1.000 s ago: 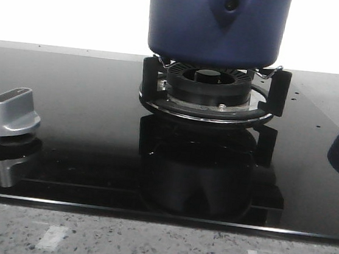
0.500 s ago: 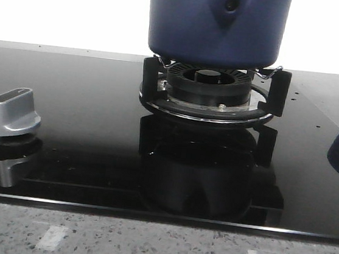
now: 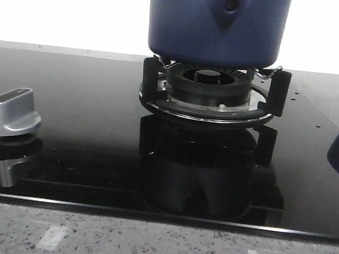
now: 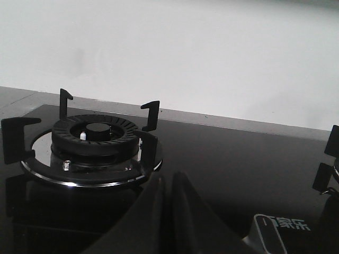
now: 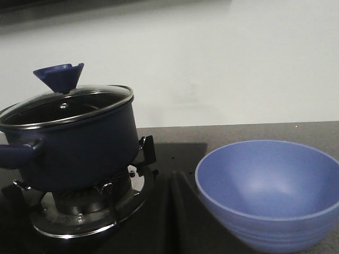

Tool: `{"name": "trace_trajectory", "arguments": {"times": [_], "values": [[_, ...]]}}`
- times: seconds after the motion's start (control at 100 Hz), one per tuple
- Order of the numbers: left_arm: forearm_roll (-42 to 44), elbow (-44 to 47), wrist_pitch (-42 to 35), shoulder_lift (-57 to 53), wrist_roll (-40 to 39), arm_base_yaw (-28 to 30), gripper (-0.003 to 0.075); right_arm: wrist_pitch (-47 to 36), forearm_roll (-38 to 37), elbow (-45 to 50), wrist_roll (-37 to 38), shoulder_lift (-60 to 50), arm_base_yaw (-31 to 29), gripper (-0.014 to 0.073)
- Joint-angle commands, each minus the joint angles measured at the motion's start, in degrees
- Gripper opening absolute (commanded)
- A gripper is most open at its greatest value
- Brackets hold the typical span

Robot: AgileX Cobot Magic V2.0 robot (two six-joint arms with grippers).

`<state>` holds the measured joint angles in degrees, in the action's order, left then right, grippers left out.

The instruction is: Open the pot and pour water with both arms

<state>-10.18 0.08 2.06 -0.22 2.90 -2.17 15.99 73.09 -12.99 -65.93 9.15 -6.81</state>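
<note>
Two pincers idle: left gripper (image 4: 167, 211) closed, empty, beside bare burner (image 4: 90, 140); right gripper (image 5: 177, 211) state cannot tell. Pot (image 5: 69, 140) lidded on stove ahead, bowl (image 5: 270, 193) adjacent, likely staged for pouring.

White Chinese characters (image 4: 292, 224), appearing to read "家乐", are showing on the black glass hob (image 4: 233, 169) beside a silver control knob; nothing else is reading legibly.
</note>
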Motion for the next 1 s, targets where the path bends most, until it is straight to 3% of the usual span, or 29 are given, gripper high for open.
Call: {"name": "trace_trajectory", "arguments": {"times": [0.0,0.16,0.23,0.3,0.42,0.52,0.67,0.74,0.8,0.99], "values": [[0.0,1.8,-4.3,-1.6,-0.5,-0.3,-0.002,-1.5,1.2,-1.4,-0.5,0.4,0.1,-0.0053],[0.0,1.8,-4.3,-1.6,-0.5,-0.3,-0.002,-4.0,-1.0,-1.4,-0.3,0.4,0.1,-0.0053],[0.0,1.8,-4.3,-1.6,-0.5,-0.3,-0.002,-5.0,-8.4,-1.3,6.2,1.0,0.1,-0.0053],[0.0,1.8,-4.3,-1.6,-0.5,-0.3,-0.002,-7.8,-23.0,-0.9,21.9,1.7,0.1,-0.0053],[0.0,1.8,-4.3,-1.6,-0.5,-0.3,-0.002,-11.5,-54.7,0.5,53.1,3.5,0.1,-0.0053],[0.0,1.8,-4.3,-1.6,-0.5,-0.3,-0.002,-15.1,-70.0,3.8,66.8,3.5,0.1,-0.0053],[0.0,1.8,-4.3,-1.6,-0.5,-0.3,-0.002,-21.1,-71.8,12.7,70.0,-2.4,0.1,-0.0053],[0.0,1.8,-4.3,-1.6,-0.5,-0.3,-0.002,-20.0,-71.8,15.3,71.7,-7.1,0.1,-0.0053],[0.0,1.8,-4.3,-1.6,-0.5,-0.3,-0.002,-13.8,-73.1,15.1,71.7,-11.4,0.1,-0.0053],[0.0,1.8,-4.3,-1.5,-0.5,-0.3,-0.002,-12.4,-73.9,15.2,71.7,-10.9,0.1,-0.0053]]}}
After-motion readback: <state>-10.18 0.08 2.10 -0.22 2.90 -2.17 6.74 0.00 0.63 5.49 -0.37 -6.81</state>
